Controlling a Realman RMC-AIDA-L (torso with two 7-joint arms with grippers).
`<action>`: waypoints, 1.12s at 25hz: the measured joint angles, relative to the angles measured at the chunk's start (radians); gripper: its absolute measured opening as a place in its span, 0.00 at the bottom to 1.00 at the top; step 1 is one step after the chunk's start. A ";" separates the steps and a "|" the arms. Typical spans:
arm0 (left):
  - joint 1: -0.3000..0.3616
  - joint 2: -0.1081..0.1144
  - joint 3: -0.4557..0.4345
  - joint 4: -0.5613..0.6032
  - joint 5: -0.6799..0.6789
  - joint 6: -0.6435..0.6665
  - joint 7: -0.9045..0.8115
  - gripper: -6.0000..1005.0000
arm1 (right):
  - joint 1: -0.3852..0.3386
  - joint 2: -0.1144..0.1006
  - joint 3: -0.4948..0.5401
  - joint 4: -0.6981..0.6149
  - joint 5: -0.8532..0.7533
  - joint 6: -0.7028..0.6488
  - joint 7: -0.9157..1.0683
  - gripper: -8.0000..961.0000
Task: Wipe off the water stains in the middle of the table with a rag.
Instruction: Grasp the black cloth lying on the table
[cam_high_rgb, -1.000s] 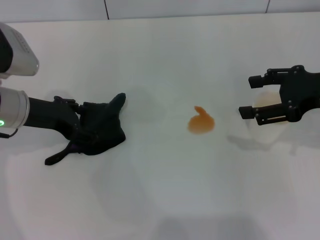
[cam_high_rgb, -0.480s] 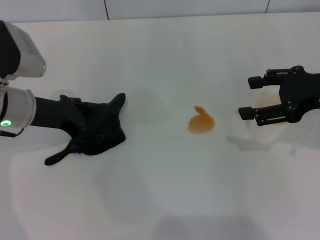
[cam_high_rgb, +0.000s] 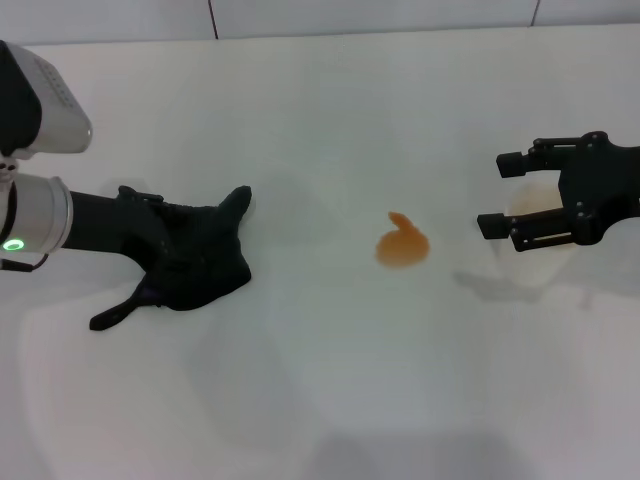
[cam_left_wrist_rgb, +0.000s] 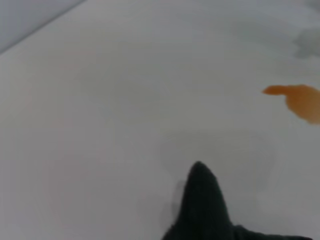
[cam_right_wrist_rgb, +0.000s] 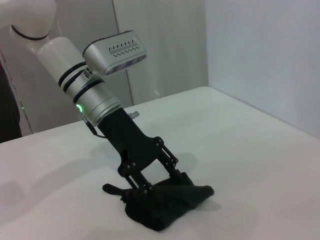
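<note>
The water stains are one small orange blot (cam_high_rgb: 402, 245) in the middle of the white table (cam_high_rgb: 330, 120); the left wrist view catches the blot (cam_left_wrist_rgb: 302, 100) too. The dark rag (cam_high_rgb: 208, 262) lies left of it, its pointed corner toward the blot. My left gripper (cam_high_rgb: 165, 255) presses down into the rag. In the right wrist view this left gripper (cam_right_wrist_rgb: 160, 187) has its fingers spread on the bunched rag (cam_right_wrist_rgb: 170, 205), open. The rag's tip (cam_left_wrist_rgb: 202, 205) shows in the left wrist view. My right gripper (cam_high_rgb: 492, 193) hangs open at the right.
A white cup (cam_high_rgb: 530, 205) stands on the table under the right gripper, right of the blot. Grey wall panels (cam_high_rgb: 300, 15) run along the table's far edge. Bare white surface lies between the rag and the blot.
The left arm slid a little to the right, further onto the rag, and is still moving. The rag, blot and right gripper have not moved.
</note>
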 joint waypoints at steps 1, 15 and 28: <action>0.001 0.000 0.000 0.000 -0.005 -0.006 0.000 0.81 | 0.000 0.000 0.001 0.000 0.000 0.000 0.000 0.88; -0.016 -0.002 0.006 -0.050 -0.013 -0.061 0.005 0.32 | 0.003 0.000 0.002 0.000 0.002 0.000 0.000 0.88; -0.032 -0.002 0.008 -0.053 -0.041 -0.065 -0.009 0.09 | -0.001 0.000 0.004 0.000 0.011 0.002 -0.001 0.88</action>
